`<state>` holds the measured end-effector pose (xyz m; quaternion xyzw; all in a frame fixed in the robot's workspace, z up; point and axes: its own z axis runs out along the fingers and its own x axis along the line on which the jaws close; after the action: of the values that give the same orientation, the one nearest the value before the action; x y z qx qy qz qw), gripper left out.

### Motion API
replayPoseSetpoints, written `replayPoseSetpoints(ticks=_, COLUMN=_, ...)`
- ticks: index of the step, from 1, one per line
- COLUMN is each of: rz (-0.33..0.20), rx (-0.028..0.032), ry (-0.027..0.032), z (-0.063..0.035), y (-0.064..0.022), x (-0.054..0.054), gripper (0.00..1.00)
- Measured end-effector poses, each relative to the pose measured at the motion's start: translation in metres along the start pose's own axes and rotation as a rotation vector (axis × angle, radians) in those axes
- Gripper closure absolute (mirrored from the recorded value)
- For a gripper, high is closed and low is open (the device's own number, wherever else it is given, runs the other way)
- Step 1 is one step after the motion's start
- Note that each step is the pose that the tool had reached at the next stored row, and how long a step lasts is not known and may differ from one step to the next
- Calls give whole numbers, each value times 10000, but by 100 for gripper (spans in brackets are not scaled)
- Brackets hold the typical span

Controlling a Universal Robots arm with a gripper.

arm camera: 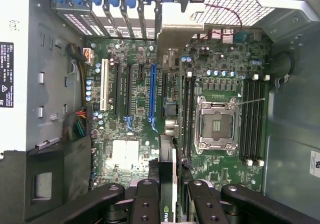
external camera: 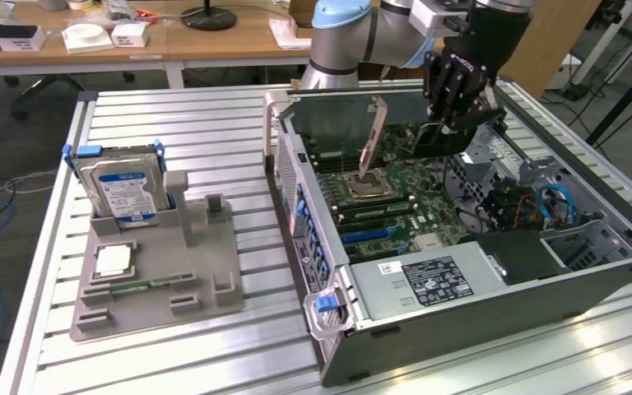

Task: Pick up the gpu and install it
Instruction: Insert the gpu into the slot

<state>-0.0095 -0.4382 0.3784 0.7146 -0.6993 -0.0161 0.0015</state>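
The gpu point(external camera: 448, 146) hangs edge-on inside the open computer case point(external camera: 579, 276), a little above the motherboard point(external camera: 404, 193). My gripper point(external camera: 450, 123) is shut on its top edge. In the wrist view the gpu point(arm camera: 168, 151) runs as a thin strip from between my black fingers point(arm camera: 146, 191) toward the case's rear slot openings. Its silver end bracket point(arm camera: 175, 26) is close to those openings. The card sits over the board between the long blue slot point(arm camera: 152, 96) and the memory slots beside the CPU socket point(arm camera: 216, 124). My gripper point(arm camera: 170, 196) is centred over that strip.
A grey fixture point(external camera: 201, 280) on the slatted table at the exterior view's left holds a hard drive point(external camera: 124, 185), a processor point(external camera: 113, 259) and a memory stick point(external camera: 141, 286). Inside the case are a power supply point(external camera: 426, 280) and cables point(external camera: 558, 206). The case walls stand close around the card.
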Motion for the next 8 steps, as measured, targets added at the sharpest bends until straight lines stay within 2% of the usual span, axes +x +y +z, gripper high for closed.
replayPoseSetpoints(ticks=8, rz=0, rx=0, ry=0, z=27, y=-1, x=1, gripper=73)
